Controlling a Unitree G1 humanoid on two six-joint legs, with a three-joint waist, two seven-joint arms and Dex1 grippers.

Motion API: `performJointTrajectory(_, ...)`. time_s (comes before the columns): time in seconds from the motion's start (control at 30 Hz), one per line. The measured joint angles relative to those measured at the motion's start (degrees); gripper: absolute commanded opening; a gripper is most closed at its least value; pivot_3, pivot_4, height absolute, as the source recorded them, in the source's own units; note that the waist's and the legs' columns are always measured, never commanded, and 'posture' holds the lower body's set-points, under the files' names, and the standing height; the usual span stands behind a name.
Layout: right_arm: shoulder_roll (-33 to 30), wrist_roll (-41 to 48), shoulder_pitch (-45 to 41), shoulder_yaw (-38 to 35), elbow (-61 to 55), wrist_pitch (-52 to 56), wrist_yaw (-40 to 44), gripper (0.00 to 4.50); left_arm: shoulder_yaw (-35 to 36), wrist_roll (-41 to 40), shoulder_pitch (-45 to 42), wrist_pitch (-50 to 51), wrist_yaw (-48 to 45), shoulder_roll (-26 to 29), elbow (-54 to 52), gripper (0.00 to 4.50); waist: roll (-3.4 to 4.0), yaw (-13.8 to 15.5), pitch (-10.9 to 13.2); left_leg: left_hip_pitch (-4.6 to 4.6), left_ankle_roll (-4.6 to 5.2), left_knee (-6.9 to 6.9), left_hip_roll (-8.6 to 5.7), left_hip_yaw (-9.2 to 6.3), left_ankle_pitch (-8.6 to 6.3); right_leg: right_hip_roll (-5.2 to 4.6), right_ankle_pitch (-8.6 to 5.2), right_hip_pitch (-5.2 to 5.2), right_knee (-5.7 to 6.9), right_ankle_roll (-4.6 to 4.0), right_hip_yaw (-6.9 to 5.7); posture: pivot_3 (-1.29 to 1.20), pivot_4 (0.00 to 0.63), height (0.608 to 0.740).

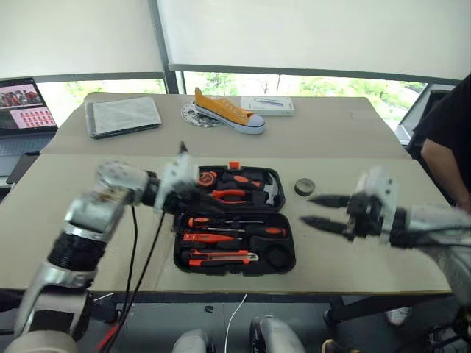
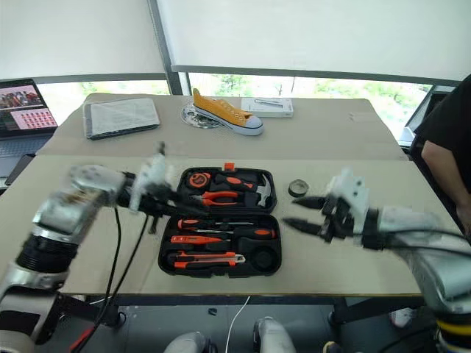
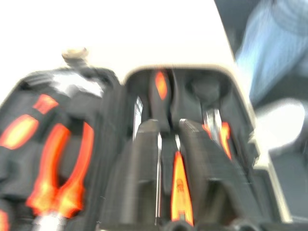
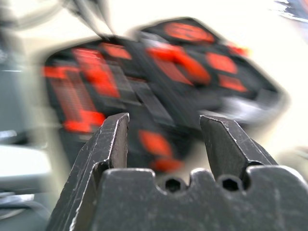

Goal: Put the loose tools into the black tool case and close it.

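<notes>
Left eye view: at centre left, the left gripper point(image 1: 193, 197) hovers over the near half of the open black tool case point(image 1: 234, 220), its fingers a narrow gap apart and empty in the left wrist view. Screwdrivers point(image 1: 235, 223) and a utility knife point(image 1: 221, 257) already lie in the near half. Right of the case, a small black tape roll point(image 1: 305, 187) sits loose on the tabletop point(image 1: 368, 147). At right, the right gripper point(image 1: 319, 210) has its fingers wide apart, holding nothing. Loading looks nearly done; the roll seemingly goes in next, then the lid. Motion blur obscures the recesses.
</notes>
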Motion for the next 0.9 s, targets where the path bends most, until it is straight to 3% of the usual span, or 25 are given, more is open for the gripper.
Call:
performJointTrajectory(0.2, 4.9, -15.5, -17.5, 13.0, 26.6, -12.1, 4.8, 3.29, 5.2, -6.5, 1.2, 6.7, 4.3, 0.2, -3.2, 4.39, 0.01, -0.5, 0.2, 0.0, -0.01, -0.13, -0.16, 0.04, 0.01, -0.02, 0.06, -0.12, -0.02, -0.21, 0.08, 0.0, 0.15, 0.733)
performJointTrajectory(0.37, 12.3, -25.6, -27.4, 20.7, 45.5, -23.2, 7.3, 3.29, 6.4, -9.1, 3.4, 8.0, 6.7, 0.4, -7.4, 4.45, 0.1, -0.4, 0.2, -0.01, -0.07, -0.2, -0.17, 0.14, 0.03, -0.08, 0.09, -0.2, 0.04, -0.36, 0.05, 0.0, 0.15, 0.733)
performJointTrajectory(0.57, 17.6, -32.9, -34.2, 24.0, 62.0, -32.1, 7.3, 3.29, 6.3, -10.3, 4.2, 9.0, 8.7, 1.1, -10.1, 4.45, 0.17, -0.2, 0.3, -0.09, -0.11, -0.2, -0.16, 0.24, 0.04, -0.19, 0.08, -0.25, 0.04, -0.36, -0.11, 0.0, 0.15, 0.733)
performJointTrajectory(0.63, 18.8, -34.3, -35.6, 24.1, 66.2, -34.2, 6.9, 2.29, 6.2, -10.3, 5.0, 8.8, 9.0, 1.5, -10.3, 4.5, 0.18, -0.3, 0.3, -0.06, -0.13, -0.2, -0.16, 0.25, 0.04, -0.2, 0.09, -0.25, 0.08, -0.36, -0.15, 0.0, 0.15, 0.733)
performJointTrajectory(0.67, 19.4, -34.8, -36.4, 24.0, 67.8, -35.4, 6.7, 2.17, 5.9, -10.1, 5.5, 8.4, 9.2, 1.6, -10.4, 4.5, 0.19, -0.4, 0.3, -0.05, -0.14, -0.19, -0.16, 0.25, 0.05, -0.2, 0.09, -0.25, 0.11, -0.36, -0.15, 0.0, 0.15, 0.733)
performJointTrajectory(0.87, 20.8, -36.5, -37.8, 23.6, 72.1, -38.5, 6.9, 0.07, 4.3, -9.0, 5.7, 6.4, 9.3, 2.1, -10.4, 4.5, 0.21, -0.6, 0.3, 0.02, -0.34, -0.18, -0.15, 0.26, 0.15, -0.23, 0.1, -0.25, 0.28, -0.42, -0.06, 0.0, 0.15, 0.733)
performJointTrajectory(0.9, 20.8, -36.5, -37.8, 23.2, 72.1, -38.9, 7.1, 0.07, 4.1, -8.8, 5.7, 6.2, 9.3, 2.2, -10.4, 4.5, 0.21, -0.6, 0.3, 0.03, -0.38, -0.18, -0.14, 0.25, 0.18, -0.22, 0.11, -0.25, 0.3, -0.45, -0.06, 0.0, 0.15, 0.733)
